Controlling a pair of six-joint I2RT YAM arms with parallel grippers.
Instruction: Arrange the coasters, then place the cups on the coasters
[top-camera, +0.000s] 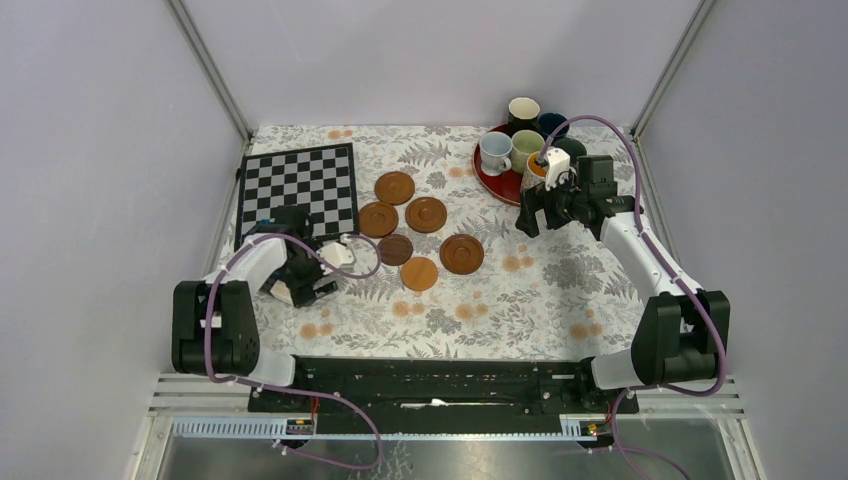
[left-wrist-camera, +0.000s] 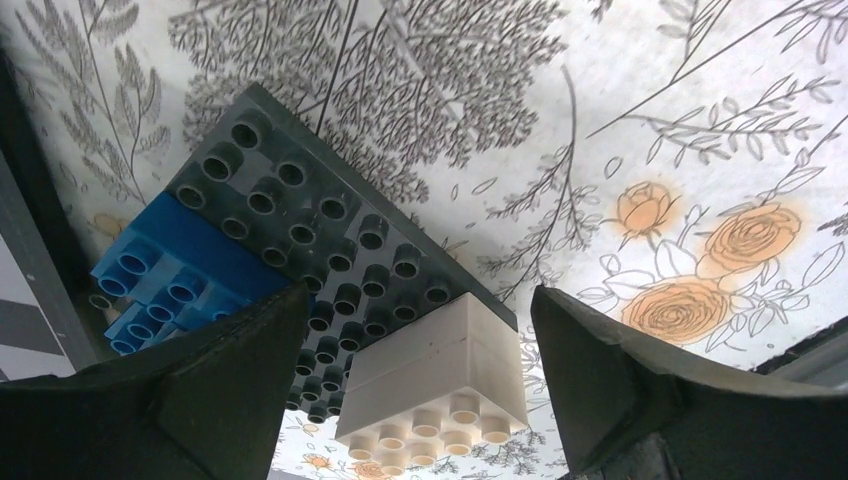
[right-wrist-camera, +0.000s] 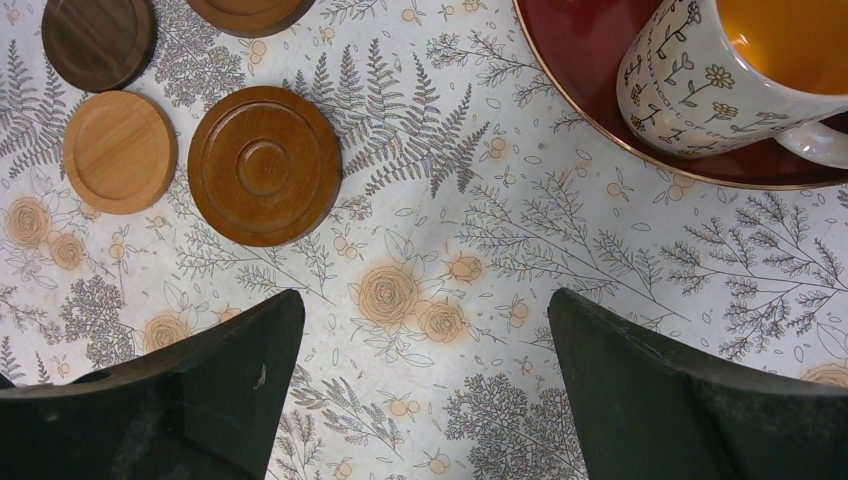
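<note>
Six round wooden coasters lie loosely grouped mid-table, among them a dark one (top-camera: 396, 249), a light one (top-camera: 419, 273) and a mid-brown one (top-camera: 462, 254). The cups stand on the red tray (top-camera: 488, 178) at the back right: pale blue-white (top-camera: 494, 152), pale green (top-camera: 526, 146), black (top-camera: 522, 112), navy (top-camera: 552, 124), dark grey-green (top-camera: 572, 148). The orange-inside cup (right-wrist-camera: 720, 75) sits at the tray's (right-wrist-camera: 590, 60) near rim. My right gripper (right-wrist-camera: 425, 300) hangs open over bare cloth just in front of that tray, between it and a mid-brown coaster (right-wrist-camera: 264, 165). My left gripper (left-wrist-camera: 420, 300) is open around a white brick (left-wrist-camera: 440, 365), fingers apart from it.
The white brick sits on a grey studded plate (left-wrist-camera: 300, 210) beside a blue brick (left-wrist-camera: 170, 265), at the table's left front. A chessboard (top-camera: 298, 190) lies at the back left. Grey walls close in both sides.
</note>
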